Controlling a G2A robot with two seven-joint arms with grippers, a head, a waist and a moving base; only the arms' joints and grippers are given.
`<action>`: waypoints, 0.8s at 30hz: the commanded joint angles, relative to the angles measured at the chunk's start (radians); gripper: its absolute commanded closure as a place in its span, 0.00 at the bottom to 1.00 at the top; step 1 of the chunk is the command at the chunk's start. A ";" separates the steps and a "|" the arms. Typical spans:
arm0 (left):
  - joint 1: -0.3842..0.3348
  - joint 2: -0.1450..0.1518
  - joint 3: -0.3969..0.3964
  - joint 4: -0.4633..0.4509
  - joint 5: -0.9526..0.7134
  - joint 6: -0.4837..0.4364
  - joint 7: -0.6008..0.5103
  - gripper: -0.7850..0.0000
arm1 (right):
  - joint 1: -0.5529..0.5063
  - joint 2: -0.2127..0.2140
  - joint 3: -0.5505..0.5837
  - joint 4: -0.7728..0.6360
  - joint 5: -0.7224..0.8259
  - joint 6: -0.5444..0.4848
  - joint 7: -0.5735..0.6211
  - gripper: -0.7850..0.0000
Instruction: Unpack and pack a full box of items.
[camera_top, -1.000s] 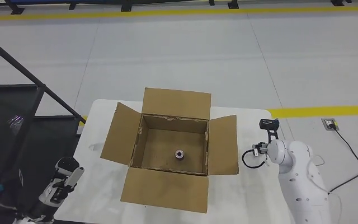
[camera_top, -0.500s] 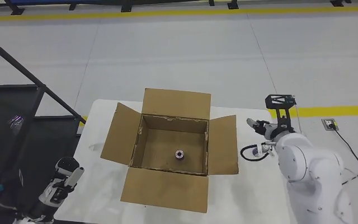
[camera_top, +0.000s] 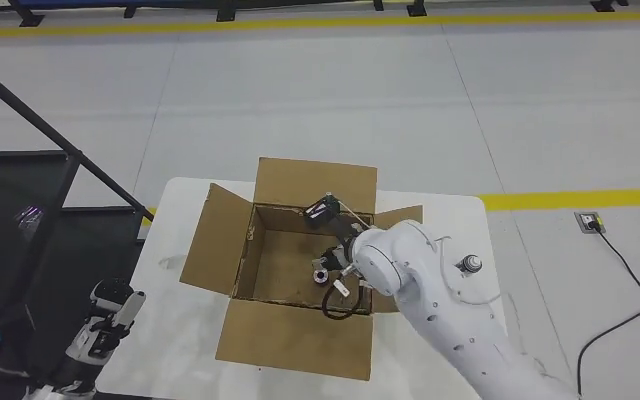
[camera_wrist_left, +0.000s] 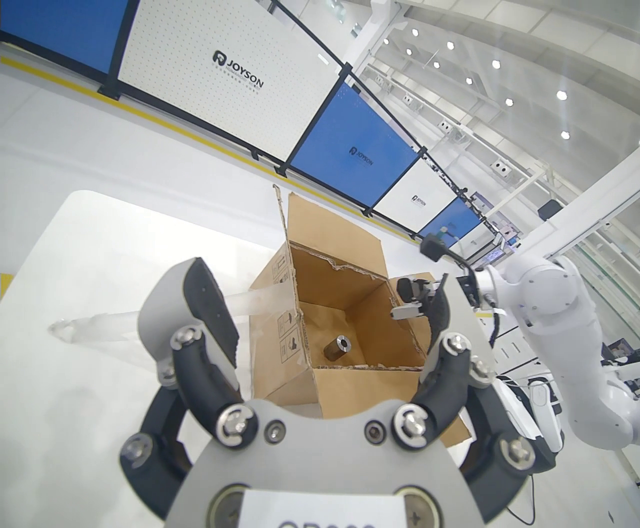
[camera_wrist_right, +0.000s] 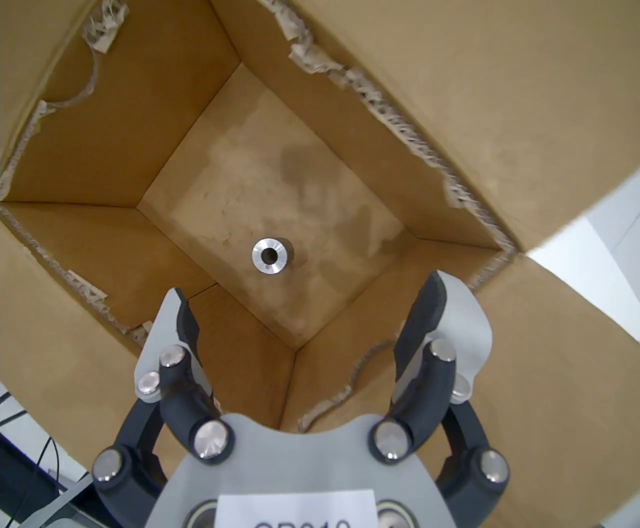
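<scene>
A brown cardboard box is seen from above at the middle of a white counter, with all four flaps folded outward. One item is left inside: a small metal cylinder stands on end on the box floor, just toward 4 o'clock from the floor's middle, its bored end turned upward. It is touched by nothing.

The right arm is stretched in from 4 o'clock of the box, and the right gripper is held inside the box opening above the cylinder. Its dark-padded jaws are spread wide apart and nothing is held between them.

The left gripper is placed well apart from the box, at 8 o'clock, off the counter's edge. Its jaws are likewise parted with nothing between them. A strip of clear tape is seen hanging from the box side nearest that gripper.
</scene>
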 joint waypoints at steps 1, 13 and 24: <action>0.000 0.000 0.000 0.000 0.000 0.000 0.000 0.00 | 0.044 -0.031 -0.067 0.126 0.051 0.002 -0.026 0.00; 0.000 0.000 0.000 0.000 0.000 0.000 0.000 0.00 | 0.139 -0.174 -0.248 0.494 0.119 0.067 -0.155 0.04; 0.000 0.000 0.000 0.000 0.000 0.000 0.000 0.00 | 0.175 -0.246 -0.272 0.676 0.169 0.031 -0.194 0.99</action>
